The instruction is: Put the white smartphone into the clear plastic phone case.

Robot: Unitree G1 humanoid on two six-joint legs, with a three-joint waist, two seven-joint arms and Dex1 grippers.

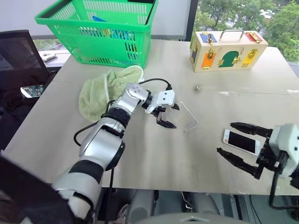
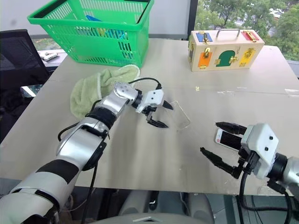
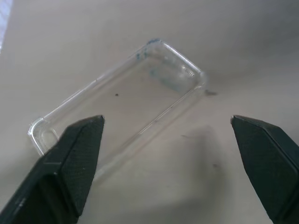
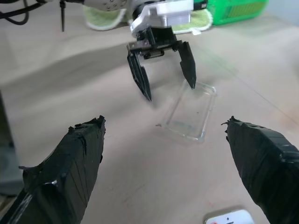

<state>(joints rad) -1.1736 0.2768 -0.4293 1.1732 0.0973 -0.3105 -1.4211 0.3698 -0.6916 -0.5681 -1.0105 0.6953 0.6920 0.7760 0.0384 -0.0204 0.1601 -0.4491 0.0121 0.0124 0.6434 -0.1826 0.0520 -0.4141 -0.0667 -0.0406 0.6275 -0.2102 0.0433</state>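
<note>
Case: your clear case (image 1: pixel 187 117) lies flat on the table (image 1: pixel 154 158), near the middle, empty, with nothing inside its rim.
Case and left jaws: your left gripper (image 1: pixel 164 115) hangs just beside the case's far-left end, fingers spread wide and holding nothing. In the left wrist view the case (image 3: pixel 119 109) lies slantwise ahead of the fingers, one short end next to a fingertip (image 3: pixel 81 140), the rest stretching away between the two tips. You cannot tell from any view whether that tip touches the rim.
Phone: your phone (image 1: pixel 242 141) lies flat, screen up, toward the table's right side, well apart from the case.
Phone and right jaws: your right gripper (image 1: pixel 238 142) is raised over the phone, fingers released and wide apart, gripping nothing. From the head views one finger reaches past the phone's far edge, the other past its near edge. In the right wrist view just a corner of the phone (image 4: pixel 231 218) shows at the frame's edge.
Towel: a pale green towel (image 1: pixel 100 91) lies crumpled behind your left forearm.
Basket: a green basket (image 1: pixel 100 30) stands at the table's far left.
Box: a wooden latch box (image 1: pixel 227 49) stands at the far right.
</note>
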